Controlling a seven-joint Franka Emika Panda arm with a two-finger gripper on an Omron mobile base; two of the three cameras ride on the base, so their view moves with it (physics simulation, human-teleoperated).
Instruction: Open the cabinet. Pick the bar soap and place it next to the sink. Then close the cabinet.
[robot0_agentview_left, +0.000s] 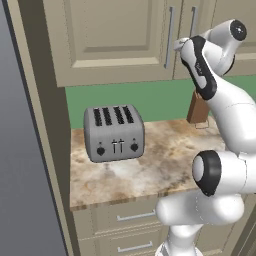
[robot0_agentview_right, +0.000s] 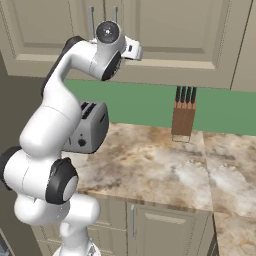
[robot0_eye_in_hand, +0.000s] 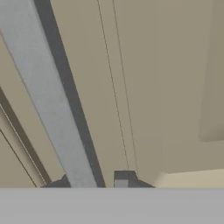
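Note:
The beige cabinet (robot0_agentview_left: 115, 35) hangs above the counter with both doors closed. Two long silver bar handles (robot0_agentview_left: 170, 37) run down beside its centre seam. My gripper (robot0_agentview_left: 177, 46) is raised against the door front at these handles. In the hand view one silver handle (robot0_eye_in_hand: 48, 96) passes slantwise between the two dark fingertips (robot0_eye_in_hand: 122, 177), and my gripper (robot0_eye_in_hand: 89, 180) is open around it. From the right base view the hand (robot0_agentview_right: 134, 51) reaches toward the cabinet (robot0_agentview_right: 170, 30) just below the handles (robot0_agentview_right: 116, 16). The bar soap is hidden, and the sink is out of view.
A silver four-slot toaster (robot0_agentview_left: 114, 132) stands on the tan marbled counter (robot0_agentview_left: 160, 160). A wooden knife block (robot0_agentview_right: 183, 112) sits at the green back wall. Beige drawers (robot0_agentview_left: 130, 217) lie below the counter. A tall grey appliance side (robot0_agentview_left: 20, 150) borders the left.

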